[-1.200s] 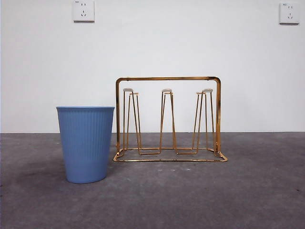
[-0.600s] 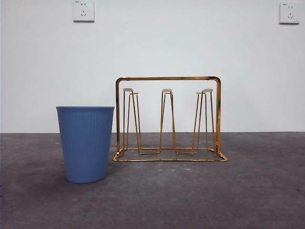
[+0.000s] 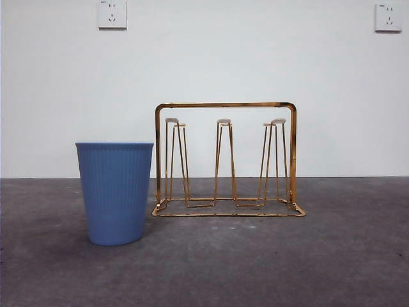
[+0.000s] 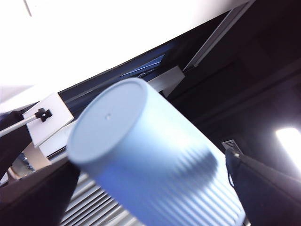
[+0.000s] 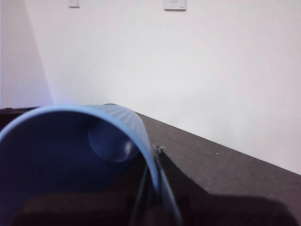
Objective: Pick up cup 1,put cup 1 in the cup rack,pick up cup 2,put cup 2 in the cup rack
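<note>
Rack = landmark. Cup rack [image 3: 225,105]: 1 pc, thin gold metal wire, rect base, tall arched frame, upright hairpin prongs w/ pale tips standing in 3 groups. It sits on the dark grey, rough matte table [image 3: 287,262].

Table cup [image 3: 115,192]: 1 pc, blue plastic, fine vertical ribs, tapered, upright, mouth up, just left of the rack and nearer the cam. I can't tell if it touches the rack.

Left gripper [image 4: 146,165]: black jaws, one on each side of the right-held cup [image 4: 141,141], open around it. Same ribbed blue, smooth round base facing my wrist cam.

Right gripper [image 5: 153,188]: jaws pinched on the rim of the right-held cup [image 5: 70,155]. Blue, and I look into its mouth. Neither arm shows by the rack in the front view.

So 2 cups across the views. White wall [image 3: 255,57] behind the rack w/ 2 sockets [image 3: 112,14].
</note>
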`<state>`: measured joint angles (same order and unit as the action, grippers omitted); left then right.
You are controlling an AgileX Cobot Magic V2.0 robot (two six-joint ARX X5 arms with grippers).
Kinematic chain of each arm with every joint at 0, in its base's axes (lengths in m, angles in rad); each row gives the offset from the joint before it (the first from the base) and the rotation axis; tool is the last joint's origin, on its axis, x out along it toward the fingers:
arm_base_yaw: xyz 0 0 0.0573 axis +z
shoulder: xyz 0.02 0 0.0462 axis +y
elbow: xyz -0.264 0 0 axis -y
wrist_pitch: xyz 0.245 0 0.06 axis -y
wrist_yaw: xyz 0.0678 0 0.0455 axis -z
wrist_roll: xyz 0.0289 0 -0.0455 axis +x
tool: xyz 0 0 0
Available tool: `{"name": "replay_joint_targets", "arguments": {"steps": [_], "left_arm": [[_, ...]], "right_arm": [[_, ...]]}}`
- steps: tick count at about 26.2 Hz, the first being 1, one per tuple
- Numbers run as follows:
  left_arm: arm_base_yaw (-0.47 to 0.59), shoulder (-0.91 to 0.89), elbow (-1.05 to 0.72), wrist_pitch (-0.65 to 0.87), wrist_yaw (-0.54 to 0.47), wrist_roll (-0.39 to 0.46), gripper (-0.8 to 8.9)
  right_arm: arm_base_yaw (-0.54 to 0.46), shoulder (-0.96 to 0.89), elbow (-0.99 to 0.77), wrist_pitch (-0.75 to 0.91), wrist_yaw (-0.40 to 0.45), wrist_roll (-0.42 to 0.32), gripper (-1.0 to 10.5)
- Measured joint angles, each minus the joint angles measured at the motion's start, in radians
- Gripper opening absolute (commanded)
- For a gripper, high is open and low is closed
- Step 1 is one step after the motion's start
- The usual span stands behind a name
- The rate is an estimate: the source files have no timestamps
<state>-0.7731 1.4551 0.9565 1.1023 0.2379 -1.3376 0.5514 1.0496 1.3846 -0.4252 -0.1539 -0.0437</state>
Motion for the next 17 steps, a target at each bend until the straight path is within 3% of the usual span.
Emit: {"name": "replay_joint_targets", "arguments": {"steps": [2,6,12,17], "left_arm": [[0.001,0.0,0.0,0.002,-0.006,0.0,6.19],[0.003,0.001,0.0,-0.001,-0.02,-0.003,3.75],[0.006,0.002,0.0,0.011,-0.038,-0.029,2.27],[0.008,0.002,0.0,0.011,-0.041,-0.035,2.06]], "right_arm": [[0.011,0.01,0.0,0.004,0.007,-0.002,-0.1],[0.012,0.028,0.0,0.006,0.008,-0.002,-0.1],[0.012,0.028,0.0,-0.016,0.004,-0.002,-0.1],[0.013,0.028,0.0,-0.053,0.0,-0.002,-0.1]]}}
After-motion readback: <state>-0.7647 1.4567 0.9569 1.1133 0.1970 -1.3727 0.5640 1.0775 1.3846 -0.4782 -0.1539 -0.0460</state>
